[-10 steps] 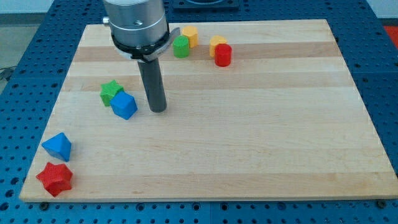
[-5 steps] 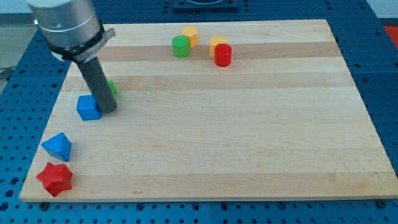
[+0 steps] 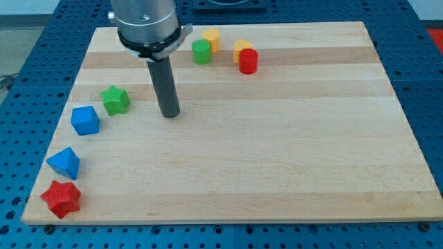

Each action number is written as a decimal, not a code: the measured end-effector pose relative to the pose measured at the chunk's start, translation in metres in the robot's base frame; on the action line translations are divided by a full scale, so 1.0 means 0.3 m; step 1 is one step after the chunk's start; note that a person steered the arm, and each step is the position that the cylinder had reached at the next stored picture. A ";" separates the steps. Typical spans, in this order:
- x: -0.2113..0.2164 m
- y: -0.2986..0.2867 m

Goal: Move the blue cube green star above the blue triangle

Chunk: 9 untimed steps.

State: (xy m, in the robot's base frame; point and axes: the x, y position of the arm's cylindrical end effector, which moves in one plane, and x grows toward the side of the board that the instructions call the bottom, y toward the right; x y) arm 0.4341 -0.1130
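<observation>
Wooden worktop [image 3: 291, 152] with 1 rod and 8 coloured blocks, catalogued largest to smallest.

The worktop is seen laid on a blue perforated base [image 3: 21, 104]. The dark rod is held upright below a grey cylindrical mount [image 3: 145, 24]; no hand is fitted, so no hand state can be told. My tip [image 3: 169, 115] is set on the wood to the view's right of the green star [image 3: 115, 99], near it but apart. The blue cube [image 3: 85, 120] is placed just below-left of the green star, a small gap between them. The blue triangle [image 3: 64, 162] is found below the blue cube, and the red star [image 3: 61, 198] just below that. At the view's top are grouped a green cylinder [image 3: 201, 52], a yellow block [image 3: 211, 39], a second yellow block [image 3: 241, 48] and a red cylinder [image 3: 248, 61].
</observation>
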 end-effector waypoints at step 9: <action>-0.110 -0.335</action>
